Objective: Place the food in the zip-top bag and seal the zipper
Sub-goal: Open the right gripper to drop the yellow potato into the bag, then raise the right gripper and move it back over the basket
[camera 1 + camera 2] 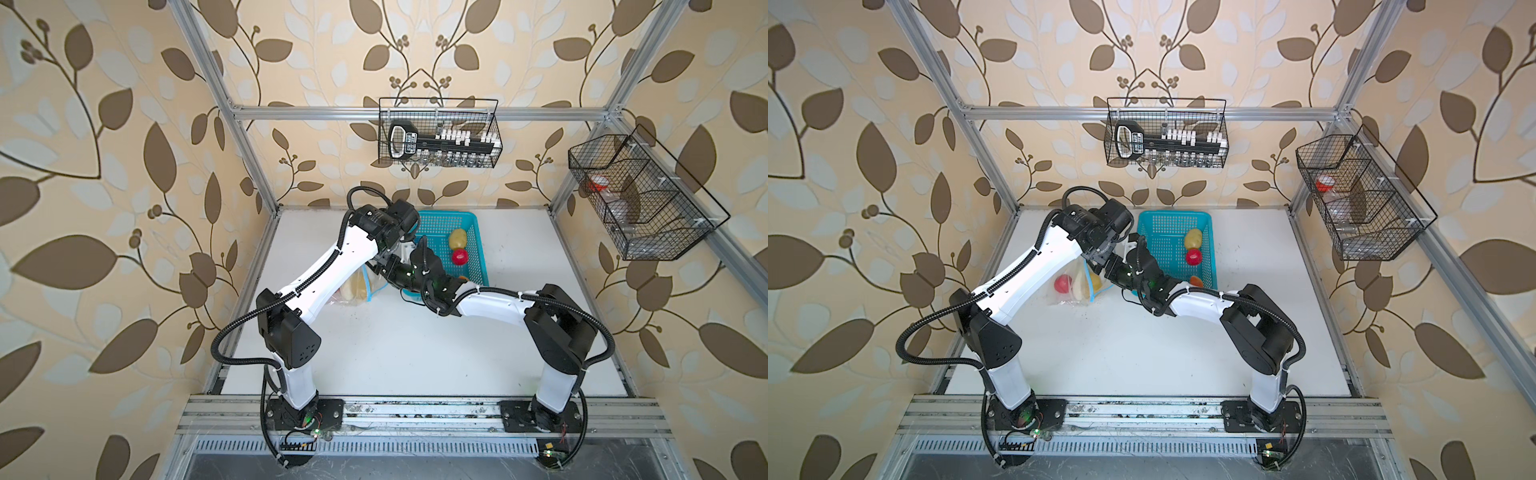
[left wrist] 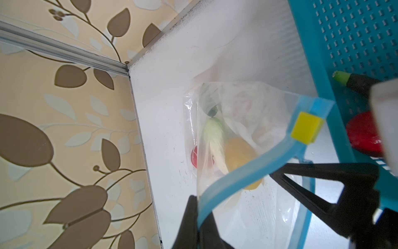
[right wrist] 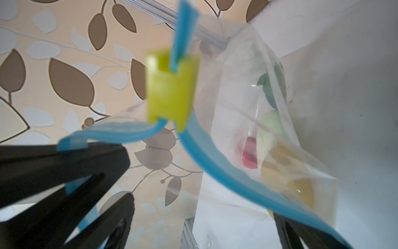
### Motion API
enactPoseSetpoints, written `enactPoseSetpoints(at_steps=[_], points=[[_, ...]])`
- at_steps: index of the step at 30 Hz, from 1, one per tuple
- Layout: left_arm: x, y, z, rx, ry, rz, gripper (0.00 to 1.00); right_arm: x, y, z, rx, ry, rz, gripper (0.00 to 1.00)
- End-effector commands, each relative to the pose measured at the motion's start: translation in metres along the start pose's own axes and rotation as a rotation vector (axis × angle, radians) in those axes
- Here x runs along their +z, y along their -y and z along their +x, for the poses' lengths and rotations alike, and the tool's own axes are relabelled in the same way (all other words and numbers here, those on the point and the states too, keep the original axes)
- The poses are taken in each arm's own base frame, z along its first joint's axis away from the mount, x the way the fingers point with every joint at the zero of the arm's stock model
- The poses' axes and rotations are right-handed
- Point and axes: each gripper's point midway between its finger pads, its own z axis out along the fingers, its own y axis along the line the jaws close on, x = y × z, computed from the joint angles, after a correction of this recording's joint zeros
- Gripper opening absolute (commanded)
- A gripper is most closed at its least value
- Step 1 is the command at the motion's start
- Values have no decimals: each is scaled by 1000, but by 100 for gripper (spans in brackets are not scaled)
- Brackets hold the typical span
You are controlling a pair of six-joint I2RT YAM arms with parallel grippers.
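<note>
Nearest, the left gripper pinches the zipper; the right gripper hangs spread, empty. Treat the zip-top bag as limp, slippery film: you grasp the rigid-looking slider.

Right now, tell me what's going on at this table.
The left gripper is shut on one lip of the blue zipper strip, holding the clear bag open on the white table. The right gripper is open at the bag's mouth. Inside lie a tomato, a potato and a pale piece. The turquoise basket holds another potato, another tomato and an orange piece. The yellow slider sits at one end, so nothing is sealed yet.
</note>
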Motion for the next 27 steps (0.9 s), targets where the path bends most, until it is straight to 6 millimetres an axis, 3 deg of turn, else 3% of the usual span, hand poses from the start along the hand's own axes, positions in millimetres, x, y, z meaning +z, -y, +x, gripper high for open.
enactPoseSetpoints(at_steps=[1,8,27], points=[[-9,-4,1,-19,23,-7,0,-15,-24,-1,-42,-1,-43,100],[-6,-4,0,-14,20,-21,0,-31,-19,7,-84,-6,1,100],[-2,-5,0,-7,16,-48,0,-60,-8,5,-173,16,93,95]])
